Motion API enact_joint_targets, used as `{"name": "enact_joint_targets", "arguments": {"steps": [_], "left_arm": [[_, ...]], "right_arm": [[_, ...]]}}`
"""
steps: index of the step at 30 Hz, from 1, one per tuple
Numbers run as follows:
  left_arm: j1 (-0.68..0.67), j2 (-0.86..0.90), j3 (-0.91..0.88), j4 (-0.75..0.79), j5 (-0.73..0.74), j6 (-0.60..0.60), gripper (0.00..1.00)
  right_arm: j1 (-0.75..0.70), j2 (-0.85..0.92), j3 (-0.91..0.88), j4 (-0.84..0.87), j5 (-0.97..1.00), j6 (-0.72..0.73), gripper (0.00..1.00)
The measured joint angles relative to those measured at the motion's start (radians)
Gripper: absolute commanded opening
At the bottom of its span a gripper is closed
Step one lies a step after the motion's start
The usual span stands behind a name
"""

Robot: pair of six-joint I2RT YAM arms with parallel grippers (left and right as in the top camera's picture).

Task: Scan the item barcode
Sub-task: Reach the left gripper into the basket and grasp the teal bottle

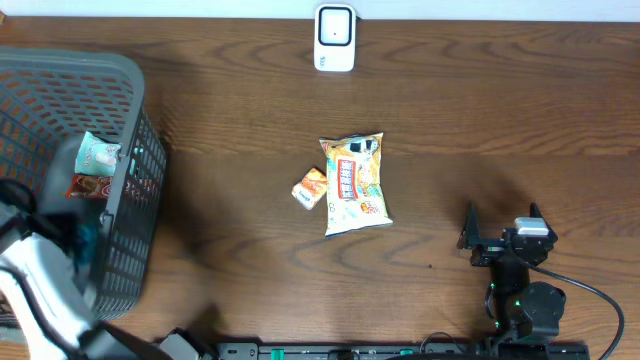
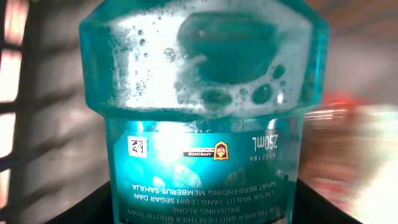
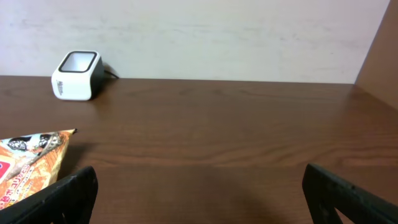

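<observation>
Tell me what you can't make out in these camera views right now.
Left end effector: overhead, motion-blurred at the basket.
Mouthwash bottle barcode: left wrist, none showing; label cut off by lower edge.
Snack bag: right wrist, cut off by left edge.

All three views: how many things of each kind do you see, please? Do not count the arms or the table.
Packets on the table: 2, a large snack bag and a small orange packet
Packets in the basket: 2, a pale teal packet and a red packet
Bottles: 1, the teal bottle
Baskets: 1, the grey basket
Scanners: 1, the white scanner
Total: 7
</observation>
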Motion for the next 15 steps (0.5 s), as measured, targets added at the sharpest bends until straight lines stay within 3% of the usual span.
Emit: {"name": "enact_joint_targets", "arguments": {"steps": [7,15], "left_arm": [[0.000,-0.232,0.178,0.041,0.071,0.000,0.45],[-0.029,-0.420,0.251,0.217,0.364,-0.113,0.45]], "right_arm": [[0.000,0.000,0.000,0.000,0.000,0.000,0.99],[0.000,0.000,0.000,0.000,0.000,0.000,0.99]]}}
